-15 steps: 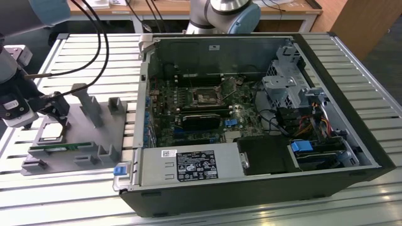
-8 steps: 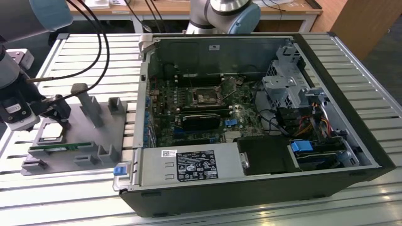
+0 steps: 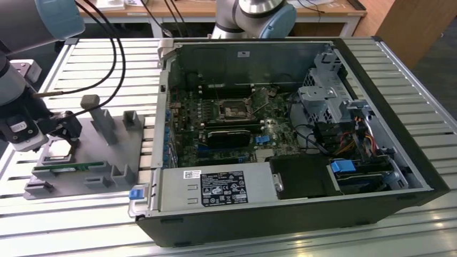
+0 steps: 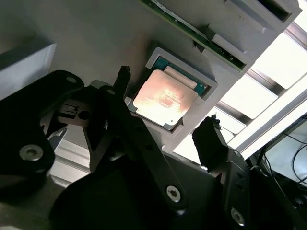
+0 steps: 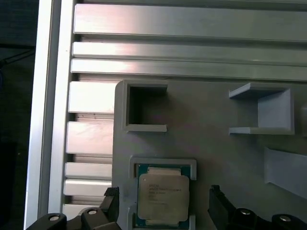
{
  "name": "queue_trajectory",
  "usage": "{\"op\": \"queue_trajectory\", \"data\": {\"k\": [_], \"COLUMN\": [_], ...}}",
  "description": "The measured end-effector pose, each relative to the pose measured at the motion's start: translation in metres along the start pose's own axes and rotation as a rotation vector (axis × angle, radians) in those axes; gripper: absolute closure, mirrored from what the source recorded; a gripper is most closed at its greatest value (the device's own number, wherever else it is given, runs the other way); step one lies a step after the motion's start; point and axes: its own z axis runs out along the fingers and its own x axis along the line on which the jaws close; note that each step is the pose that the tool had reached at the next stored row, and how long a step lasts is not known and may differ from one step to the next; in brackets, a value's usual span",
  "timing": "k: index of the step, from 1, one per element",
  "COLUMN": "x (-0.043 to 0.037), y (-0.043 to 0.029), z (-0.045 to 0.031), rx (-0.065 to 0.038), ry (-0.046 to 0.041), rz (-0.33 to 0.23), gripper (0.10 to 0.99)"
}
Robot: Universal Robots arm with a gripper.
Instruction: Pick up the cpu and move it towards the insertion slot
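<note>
Exterior view: gripper (image 3: 66, 136) is low over the grey fixture (image 3: 100, 155), just beside the open case (image 3: 286, 219). cpu (image 3: 61, 151) sits in the fixture's pocket, right under the gripper. Slot (image 3: 232, 110) is inside the case, well apart from the fixture.

Second wrist view: gripper (image 4: 166, 98) spread wide, one finger (image 4: 123, 79) on each side of the cpu (image 4: 165, 100), nothing gripped. Chip lies flat in the fixture (image 4: 96, 33).

First wrist view: same. cpu (image 5: 163, 197) seated in its pocket on the fixture (image 5: 201, 143), between the gripper (image 5: 164, 199) tips, gaps on both sides.
</note>
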Motion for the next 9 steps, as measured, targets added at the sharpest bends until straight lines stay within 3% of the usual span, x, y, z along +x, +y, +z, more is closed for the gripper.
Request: {"op": "queue_trajectory", "data": {"k": [3,4,9], "x": [0.0,0.0,0.0], "y": [-0.0001,-0.0002,-0.0004], "z": [0.0017,0.0022,0.0056], "rx": [0.0,0.0,0.0], "ry": [0.0001,0.0,0.0], "rz": [0.0,0.0,-0.001], "gripper": [0.325,0.396,0.396]}}
